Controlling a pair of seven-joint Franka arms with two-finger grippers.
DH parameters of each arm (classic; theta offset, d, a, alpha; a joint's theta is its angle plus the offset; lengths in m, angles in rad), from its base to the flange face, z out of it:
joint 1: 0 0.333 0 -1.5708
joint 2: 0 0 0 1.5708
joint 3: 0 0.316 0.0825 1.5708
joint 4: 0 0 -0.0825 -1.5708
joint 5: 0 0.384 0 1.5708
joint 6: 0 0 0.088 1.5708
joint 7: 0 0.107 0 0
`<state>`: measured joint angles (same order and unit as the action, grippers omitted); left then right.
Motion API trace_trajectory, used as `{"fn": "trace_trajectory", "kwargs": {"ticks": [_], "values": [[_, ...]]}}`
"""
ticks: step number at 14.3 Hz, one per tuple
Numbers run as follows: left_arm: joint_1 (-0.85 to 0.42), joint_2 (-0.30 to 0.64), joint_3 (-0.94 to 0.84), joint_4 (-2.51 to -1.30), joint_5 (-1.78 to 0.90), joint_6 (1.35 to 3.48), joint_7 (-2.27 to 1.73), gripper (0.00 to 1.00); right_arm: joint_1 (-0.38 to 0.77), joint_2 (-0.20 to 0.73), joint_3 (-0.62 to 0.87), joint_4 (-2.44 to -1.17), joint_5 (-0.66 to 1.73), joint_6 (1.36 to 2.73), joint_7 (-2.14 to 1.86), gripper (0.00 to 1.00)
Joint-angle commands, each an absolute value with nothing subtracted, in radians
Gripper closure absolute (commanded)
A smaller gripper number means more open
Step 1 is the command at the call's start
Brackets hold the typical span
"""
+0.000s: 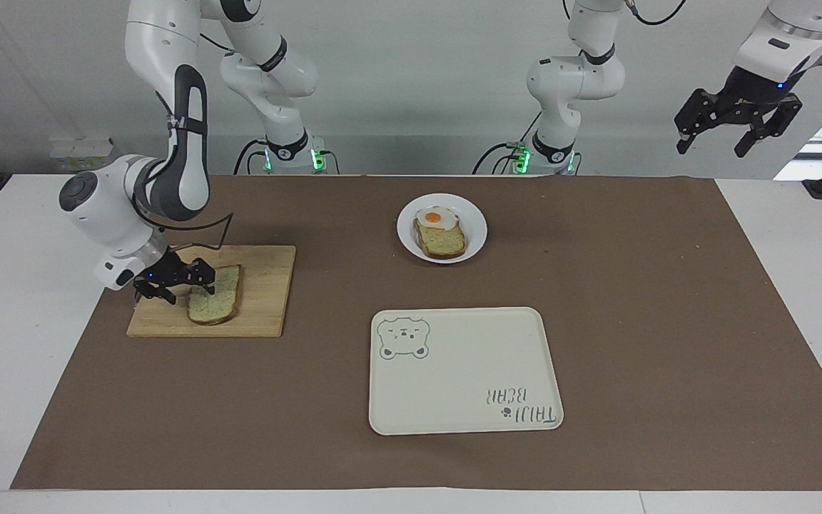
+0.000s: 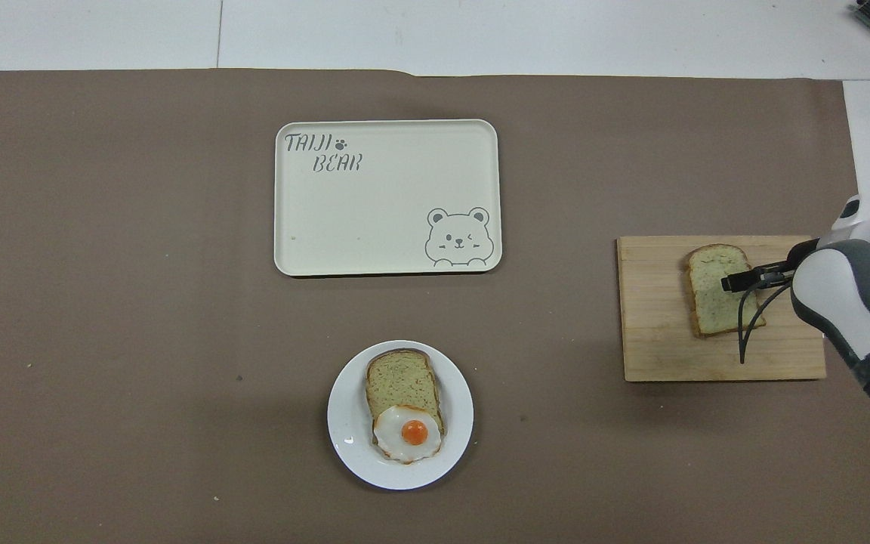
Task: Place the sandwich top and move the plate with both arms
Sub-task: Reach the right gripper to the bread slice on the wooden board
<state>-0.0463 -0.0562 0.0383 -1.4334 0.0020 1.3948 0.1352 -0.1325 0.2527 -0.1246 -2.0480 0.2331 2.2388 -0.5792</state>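
Observation:
The sandwich top (image 1: 218, 301) is a plain speckled slice lying flat on a wooden cutting board (image 1: 268, 303) toward the right arm's end of the table. My right gripper (image 1: 177, 285) is down at the slice's outer edge, open, with one finger (image 2: 737, 282) over the bread (image 2: 714, 306). The white plate (image 1: 476, 227) sits nearer to the robots in the middle and carries a bread slice with a fried egg (image 1: 434, 216). My left gripper (image 1: 733, 132) waits open, raised high past the left arm's end of the table.
A cream rectangular tray with a bear drawing (image 1: 468, 378) lies farther from the robots than the plate (image 2: 344, 438). A brown mat (image 1: 632, 321) covers the table. The cutting board (image 2: 654, 340) sits at the mat's edge.

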Motion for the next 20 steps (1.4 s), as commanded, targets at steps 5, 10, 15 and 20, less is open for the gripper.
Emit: {"fn": "trace_trajectory", "kwargs": {"ticks": [5, 10, 15, 20], "values": [[-0.034, -0.078, 0.034, -1.459, -0.012, 1.394, 0.146, 0.0, -0.127, 0.259, -0.123, -2.063, 0.265, 2.258, -0.575, 1.0], [-0.034, -0.078, 0.034, -1.457, -0.012, 1.394, 0.146, 0.0, -0.101, 0.262, -0.123, -2.057, 0.265, 2.258, -0.572, 1.0], [-0.034, -0.078, 0.034, -1.459, -0.012, 1.394, 0.146, 0.0, -0.113, 0.229, -0.123, -2.008, 0.264, 2.172, -0.583, 1.0], [-0.034, -0.078, 0.034, -1.459, -0.012, 1.396, 0.146, 0.0, -0.133, 0.135, -0.124, -1.976, 0.25, 2.011, -0.586, 1.0]]}}
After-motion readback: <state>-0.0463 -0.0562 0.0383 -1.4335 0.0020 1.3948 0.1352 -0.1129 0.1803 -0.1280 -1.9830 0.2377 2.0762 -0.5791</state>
